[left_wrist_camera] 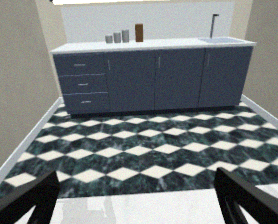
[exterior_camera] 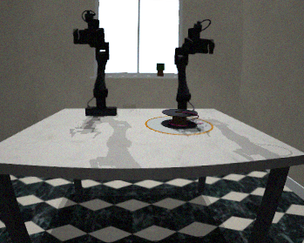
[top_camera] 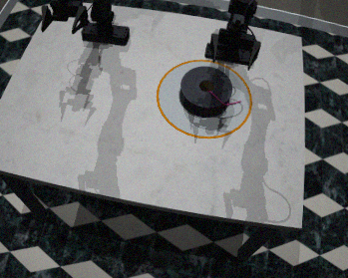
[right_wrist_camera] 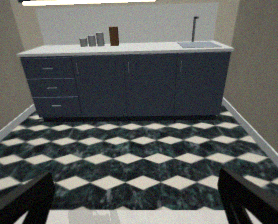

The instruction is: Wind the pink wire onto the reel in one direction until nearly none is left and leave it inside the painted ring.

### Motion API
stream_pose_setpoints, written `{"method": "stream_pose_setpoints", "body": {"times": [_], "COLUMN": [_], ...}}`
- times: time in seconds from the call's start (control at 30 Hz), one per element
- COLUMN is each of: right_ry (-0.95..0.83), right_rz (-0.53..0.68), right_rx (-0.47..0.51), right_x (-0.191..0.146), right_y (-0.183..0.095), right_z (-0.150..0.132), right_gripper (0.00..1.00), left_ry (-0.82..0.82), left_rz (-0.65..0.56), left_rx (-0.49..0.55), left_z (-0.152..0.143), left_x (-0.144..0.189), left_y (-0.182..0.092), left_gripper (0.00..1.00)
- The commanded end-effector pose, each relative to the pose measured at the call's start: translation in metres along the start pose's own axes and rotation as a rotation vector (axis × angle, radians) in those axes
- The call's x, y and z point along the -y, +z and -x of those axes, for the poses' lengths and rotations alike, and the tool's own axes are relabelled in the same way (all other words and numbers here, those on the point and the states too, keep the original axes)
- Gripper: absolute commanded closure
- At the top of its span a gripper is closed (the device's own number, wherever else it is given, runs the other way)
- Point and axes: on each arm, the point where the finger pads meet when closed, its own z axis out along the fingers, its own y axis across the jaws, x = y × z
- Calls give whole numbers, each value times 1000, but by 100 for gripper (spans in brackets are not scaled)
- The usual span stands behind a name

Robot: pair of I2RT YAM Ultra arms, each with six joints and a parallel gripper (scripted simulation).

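From the top, the black reel [top_camera: 193,83] [exterior_camera: 179,119] lies flat on my pale counter [top_camera: 153,160] [exterior_camera: 46,145] [left_wrist_camera: 160,210] [right_wrist_camera: 175,217], wholly inside the orange ring [top_camera: 158,96] [exterior_camera: 146,124]. The pink wire [top_camera: 218,97] [exterior_camera: 191,114] runs from near the reel's centre across its upper face, and its loose end sticks out past the flange, short of the ring. I cannot tell how much is wound. My left end effector [top_camera: 232,56] [exterior_camera: 201,46] [left_wrist_camera: 136,177] shows just beyond the reel, on the side toward my bases; my right end effector [top_camera: 63,20] [exterior_camera: 89,36] [right_wrist_camera: 135,178] is well apart from it. Neither has hold of the reel or the wire.

In the exterior view, both end effectors hang high above the reel's level, apart from it. Pink shows along the reel's upper flange and on its lower one.

My left wrist view has the fingers spread wide with nothing between them, facing blue-grey cabinets [left_wrist_camera: 132,80] [right_wrist_camera: 102,85] across the checkered floor [left_wrist_camera: 125,150] [right_wrist_camera: 130,160]; the reel is out of sight.

My right wrist view shows those fingers wide apart too, holding nothing, the same cabinets ahead, and again no reel.
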Motion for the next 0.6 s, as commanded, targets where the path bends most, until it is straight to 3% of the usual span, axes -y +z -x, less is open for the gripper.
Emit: {"method": "stream_pose_setpoints", "body": {"times": [0.0, 0.57], "right_ry": [-7, -7], "right_rz": [-15, -35], "right_rx": [36, 36], "right_x": [8, 15], "right_y": [-9, -9], "right_z": [11, 11], "right_gripper": [0, 0], "left_ry": [-10, -11], "left_rz": [29, 57], "left_rx": [65, 65], "left_z": [20, 20], "left_x": [-11, -22], "left_y": [-11, -12], "left_gripper": [0, 0]}}
